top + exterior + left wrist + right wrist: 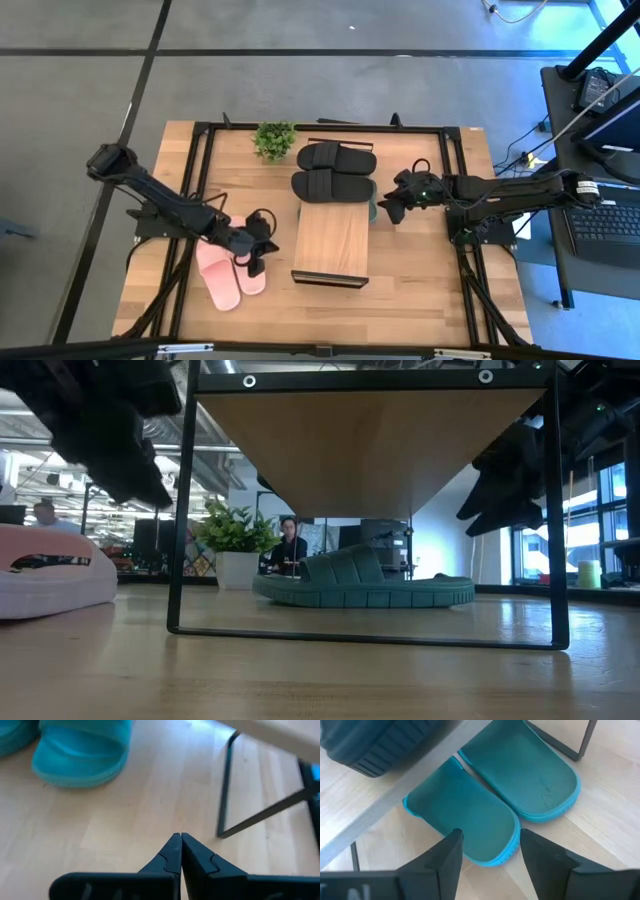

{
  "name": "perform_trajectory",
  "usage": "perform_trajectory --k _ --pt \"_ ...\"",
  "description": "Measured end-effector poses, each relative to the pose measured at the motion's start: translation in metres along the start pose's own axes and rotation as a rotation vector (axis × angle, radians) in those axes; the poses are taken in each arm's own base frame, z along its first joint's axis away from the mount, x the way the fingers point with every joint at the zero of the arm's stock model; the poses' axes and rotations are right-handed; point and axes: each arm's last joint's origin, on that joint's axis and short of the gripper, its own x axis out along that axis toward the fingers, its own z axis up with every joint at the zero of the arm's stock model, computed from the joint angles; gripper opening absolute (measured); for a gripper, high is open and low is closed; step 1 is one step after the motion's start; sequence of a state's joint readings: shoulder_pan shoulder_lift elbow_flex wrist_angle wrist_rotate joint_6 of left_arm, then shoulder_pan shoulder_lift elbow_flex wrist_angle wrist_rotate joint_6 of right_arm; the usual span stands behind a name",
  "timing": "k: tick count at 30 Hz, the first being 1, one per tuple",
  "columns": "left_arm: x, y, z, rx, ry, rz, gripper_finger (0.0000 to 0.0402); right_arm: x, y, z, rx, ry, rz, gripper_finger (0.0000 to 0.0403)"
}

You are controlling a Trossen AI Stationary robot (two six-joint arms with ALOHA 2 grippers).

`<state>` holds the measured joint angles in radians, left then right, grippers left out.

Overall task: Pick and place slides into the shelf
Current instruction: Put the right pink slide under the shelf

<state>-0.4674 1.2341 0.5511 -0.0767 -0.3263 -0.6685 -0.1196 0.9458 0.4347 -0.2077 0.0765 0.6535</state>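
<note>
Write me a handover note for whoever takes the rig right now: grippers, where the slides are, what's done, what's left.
Left gripper: shut, empty, above the pink slides.
Right gripper: open, empty, at the heels of the green slides.
Shelf: mid-table.
Pink slides: on the table left of the shelf, not placed.
Black slides: both lie side by side on top of the shelf, at its far end.
Green slides: under the shelf's far right end, heels sticking out.
Left: pink pair still to place; green looks unfinished.

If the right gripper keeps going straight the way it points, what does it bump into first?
Most likely the nearer dark green slide: the right gripper is open, with that slide's end right between its fingers. How far apart they are is unclear.
</note>
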Motion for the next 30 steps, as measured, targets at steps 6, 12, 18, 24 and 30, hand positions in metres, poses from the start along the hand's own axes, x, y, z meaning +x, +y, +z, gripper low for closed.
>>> perform_trajectory --k 6,12,18,24,30 --pt "-0.025 -0.031 0.027 0.206 -0.003 0.114 0.0004 0.0 0.0 0.0 -0.002 0.0 -0.001 0.0199" --pt "-0.053 -0.045 0.047 0.253 0.164 0.21 0.0004 0.0 0.0 0.0 -0.001 0.0 -0.001 0.0199" --pt "-0.054 -0.049 0.032 0.13 0.427 0.233 0.0004 0.0 0.0 0.0 -0.001 0.0 0.0 0.0199" --pt "-0.045 -0.057 0.028 0.086 0.442 0.209 0.0004 0.0 0.0 0.0 -0.006 -0.012 -0.015 0.0199" --pt "-0.041 -0.06 0.029 0.076 0.417 0.185 0.0019 0.0 -0.001 0.0 -0.034 -0.011 -0.017 0.0199"
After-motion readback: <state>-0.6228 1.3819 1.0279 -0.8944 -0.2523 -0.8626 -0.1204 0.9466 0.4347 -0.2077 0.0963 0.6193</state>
